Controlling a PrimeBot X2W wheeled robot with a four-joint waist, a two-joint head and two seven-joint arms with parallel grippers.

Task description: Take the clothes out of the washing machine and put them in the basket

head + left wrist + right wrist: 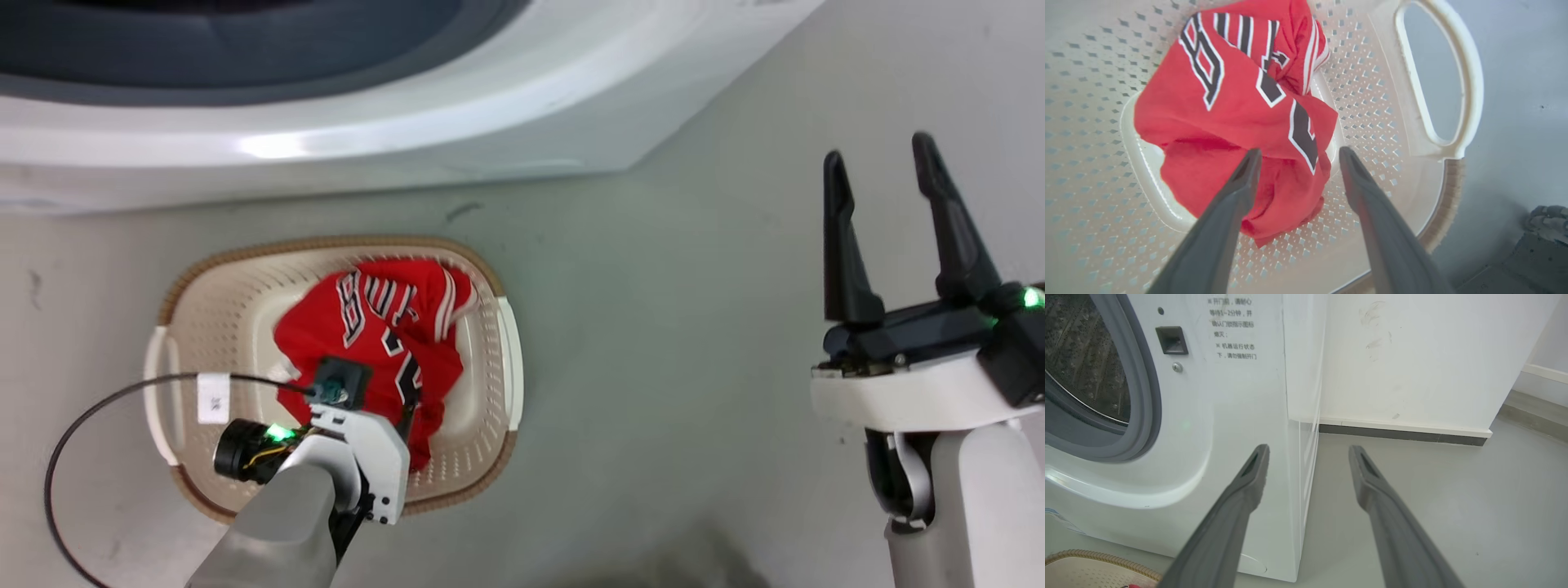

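red jersey [371,327] lies in basket [220,318]

Crumpled red fabric jersey [371,327]: black numerals edged white, red-white-black striped trim. Perforated cream plastic basket [229,302]: brown rim. White washing machine [1241,416]: grey rubber seal [1153,396]. Pale grey floor [653,327].

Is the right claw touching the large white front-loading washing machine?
Apart: head view shows grey floor between the open right claw and the large white washing machine.

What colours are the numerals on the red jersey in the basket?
Black, edged in white; the jersey shows best in the left wrist view.
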